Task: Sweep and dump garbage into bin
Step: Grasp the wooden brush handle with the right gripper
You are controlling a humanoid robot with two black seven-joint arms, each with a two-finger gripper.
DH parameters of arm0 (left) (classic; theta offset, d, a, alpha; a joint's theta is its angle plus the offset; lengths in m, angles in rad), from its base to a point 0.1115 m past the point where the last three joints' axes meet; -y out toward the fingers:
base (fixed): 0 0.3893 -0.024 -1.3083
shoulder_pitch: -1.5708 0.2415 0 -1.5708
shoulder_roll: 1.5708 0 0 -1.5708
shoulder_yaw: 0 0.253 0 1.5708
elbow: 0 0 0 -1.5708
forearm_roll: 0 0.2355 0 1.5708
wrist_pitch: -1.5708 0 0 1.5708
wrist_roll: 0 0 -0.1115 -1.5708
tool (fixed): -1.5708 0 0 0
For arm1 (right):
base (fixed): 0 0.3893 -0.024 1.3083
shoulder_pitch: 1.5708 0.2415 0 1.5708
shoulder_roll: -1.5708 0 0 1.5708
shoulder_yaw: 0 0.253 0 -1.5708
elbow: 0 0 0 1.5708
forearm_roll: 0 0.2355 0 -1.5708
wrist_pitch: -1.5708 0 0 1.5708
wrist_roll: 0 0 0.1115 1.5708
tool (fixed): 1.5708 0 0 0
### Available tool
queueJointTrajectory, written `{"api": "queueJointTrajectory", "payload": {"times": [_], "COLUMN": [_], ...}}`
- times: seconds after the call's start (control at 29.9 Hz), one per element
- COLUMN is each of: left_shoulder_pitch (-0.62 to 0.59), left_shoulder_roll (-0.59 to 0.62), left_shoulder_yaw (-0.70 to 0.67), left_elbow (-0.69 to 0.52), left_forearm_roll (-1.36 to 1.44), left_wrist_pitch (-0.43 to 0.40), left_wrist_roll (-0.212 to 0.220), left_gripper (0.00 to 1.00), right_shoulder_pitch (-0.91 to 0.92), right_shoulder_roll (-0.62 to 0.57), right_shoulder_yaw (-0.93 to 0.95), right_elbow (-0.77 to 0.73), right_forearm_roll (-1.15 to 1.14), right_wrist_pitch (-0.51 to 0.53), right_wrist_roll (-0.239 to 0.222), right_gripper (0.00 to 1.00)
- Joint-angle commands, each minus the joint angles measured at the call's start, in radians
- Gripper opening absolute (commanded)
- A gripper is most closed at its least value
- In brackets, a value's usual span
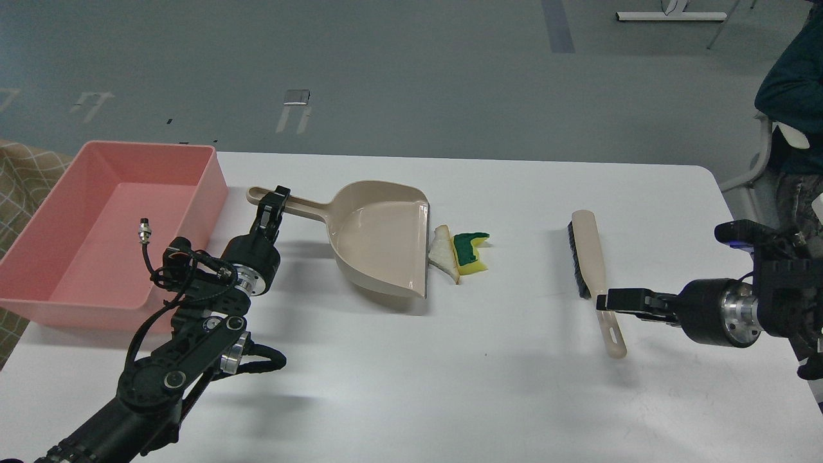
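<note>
White worktop (450,360) on a grey floor. Left gripper (275,199) clamped on the handle of the beige dustpan (379,235). Right gripper (605,301) closed around the brush (595,270) handle. Garbage, a bread slice (443,254) and a sponge piece (470,252), lies touching the dustpan's open edge. Pink bin (38,283) stands at far left.

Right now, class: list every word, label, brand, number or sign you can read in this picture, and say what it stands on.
None: no readable text shows anywhere.
Pink bin: plain, no label.
Beige dustpan: no brand visible.
Brush: no marking visible.
Floor markings: painted shapes only, not letters or numbers.
</note>
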Motion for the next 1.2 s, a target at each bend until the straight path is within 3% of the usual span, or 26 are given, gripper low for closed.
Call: {"api": "queueJointTrajectory", "payload": {"times": [0.0, 0.47, 1.07, 1.17], "left_shoulder_pitch": [0.0, 0.0, 0.004, 0.004], "left_shoulder_roll": [0.001, 0.001, 0.001, 0.001], "left_shoulder_yaw": [0.0, 0.0, 0.0, 0.0], "left_elbow": [0.0, 0.0, 0.0, 0.0], "left_forearm_roll": [0.0, 0.0, 0.003, 0.003], "left_wrist_pitch": [0.0, 0.0, 0.0, 0.0], "left_wrist_roll": [0.0, 0.0, -0.02, -0.02], "left_gripper": [0.0, 0.0, 0.0, 0.0], "right_shoulder_pitch": [-0.003, -0.001, 0.001, 0.001], "right_shoulder_roll": [0.013, 0.032, 0.052, 0.052], "right_shoulder_yaw": [-0.001, -0.031, -0.031, -0.031], "right_elbow": [0.0, -0.003, -0.008, -0.006], "right_forearm_roll": [-0.001, -0.001, -0.001, -0.001], "right_wrist_pitch": [0.0, 0.0, 0.0, 0.0], "right_wrist_roll": [-0.004, -0.022, -0.03, -0.034], "right_gripper": [0.86, 0.76, 0.75, 0.71]}}
